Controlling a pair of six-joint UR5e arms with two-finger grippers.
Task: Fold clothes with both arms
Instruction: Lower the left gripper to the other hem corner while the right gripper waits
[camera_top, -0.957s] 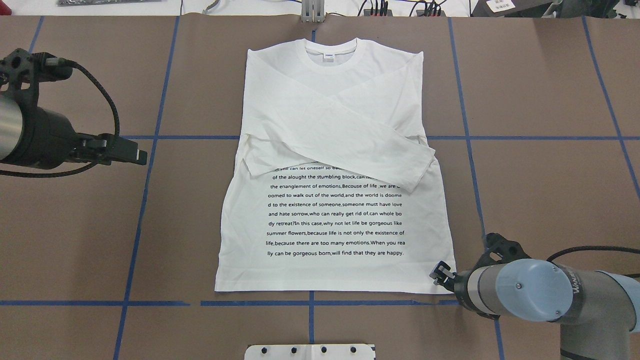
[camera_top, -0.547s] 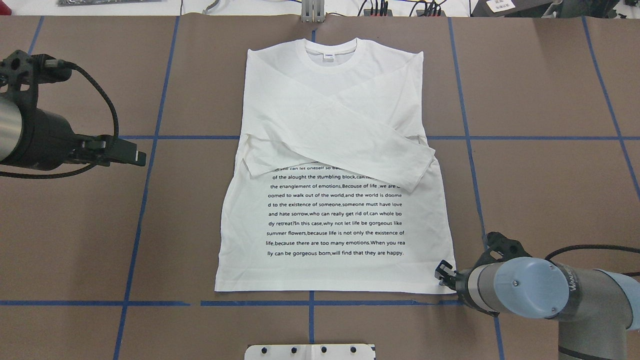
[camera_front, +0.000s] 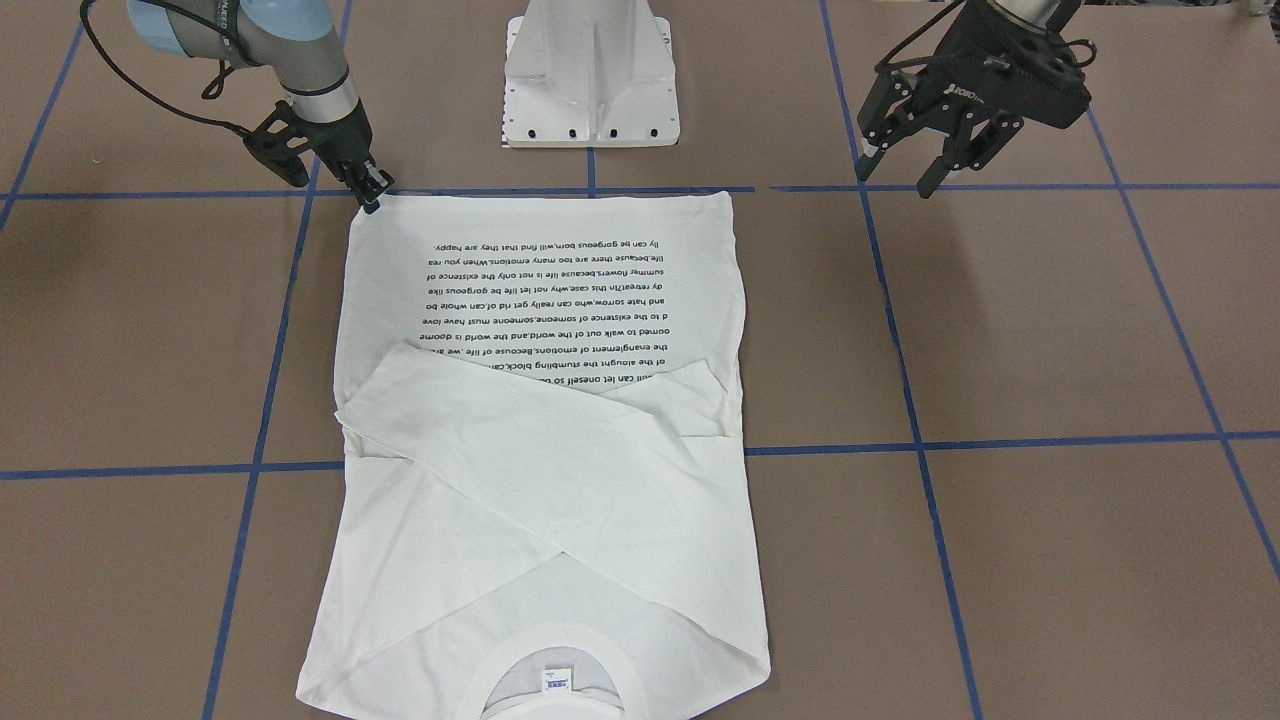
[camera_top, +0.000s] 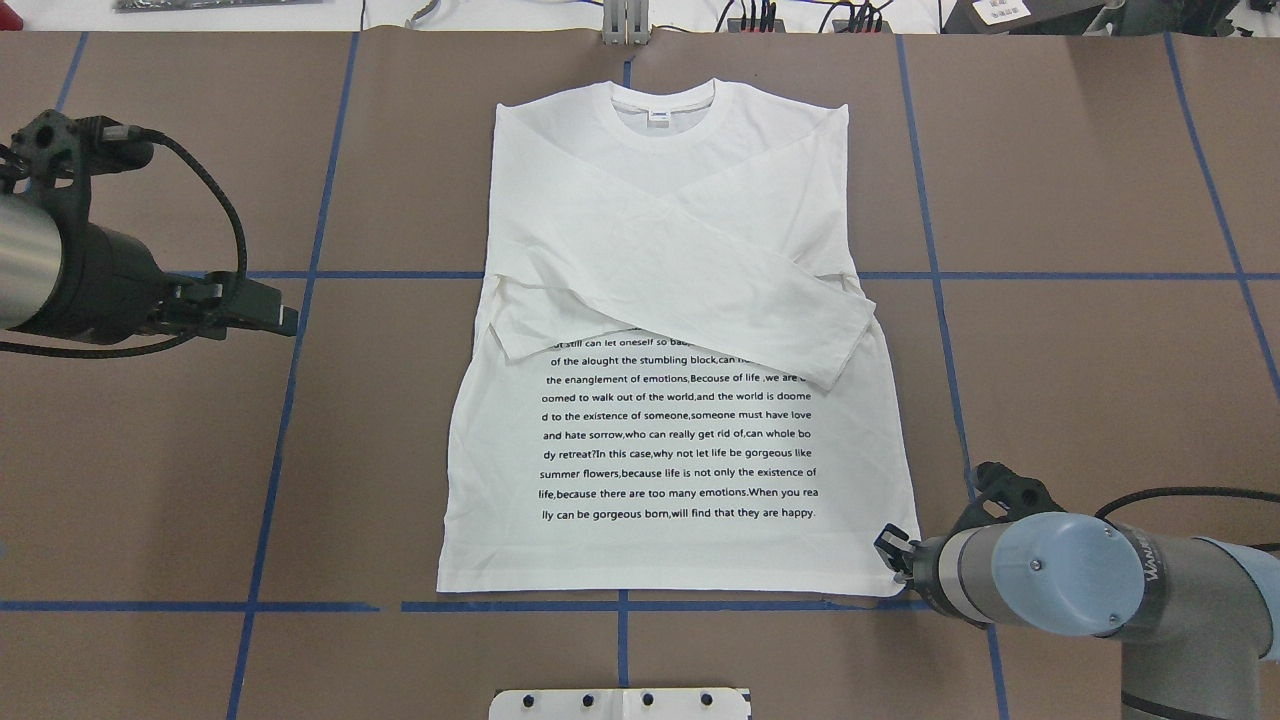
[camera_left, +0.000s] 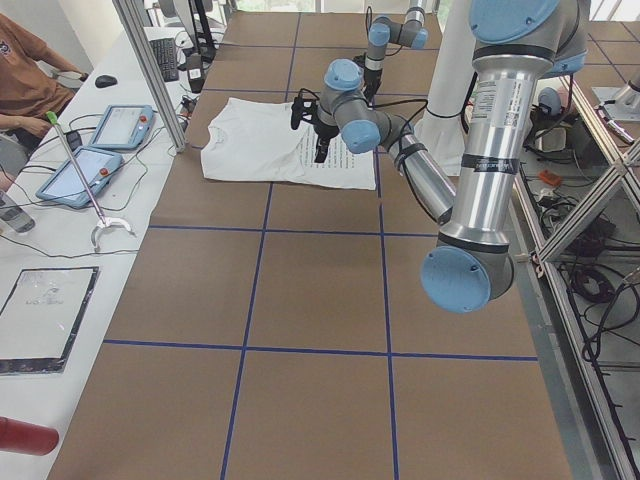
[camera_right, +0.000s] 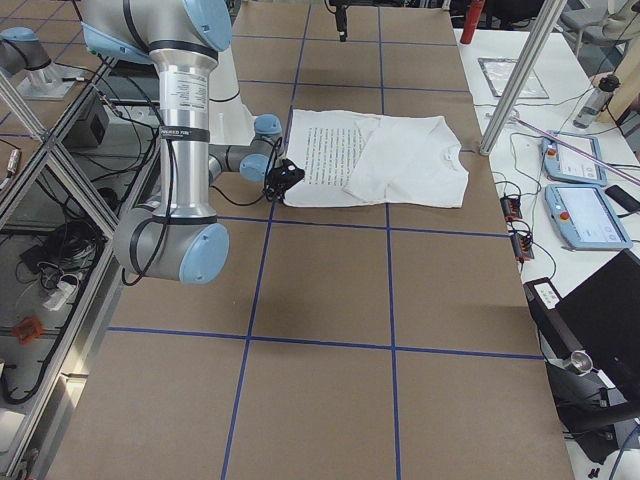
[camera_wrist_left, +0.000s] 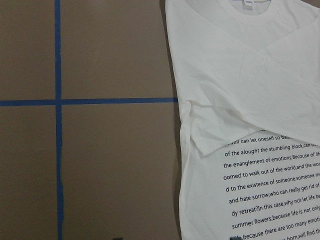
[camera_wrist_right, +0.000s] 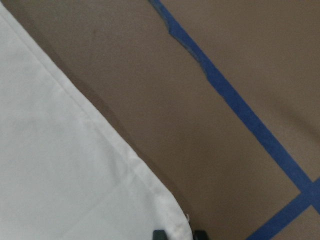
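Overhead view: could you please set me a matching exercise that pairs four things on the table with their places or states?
Things:
1. left end effector
2. right end effector
3. sleeves
4. collar

Places or states:
A. crossed over the chest
B. at a hem corner of the shirt
C. open, over bare table
D. at the shirt's end farthest from the robot

Pairs: 1-C, 2-B, 3-A, 4-D

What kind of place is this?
Probably a robotics lab workcell: two silver-grey robot arms with light blue joint caps, a brown paper-covered table gridded with blue tape, and grey teach-pendant tablets on the side bench.
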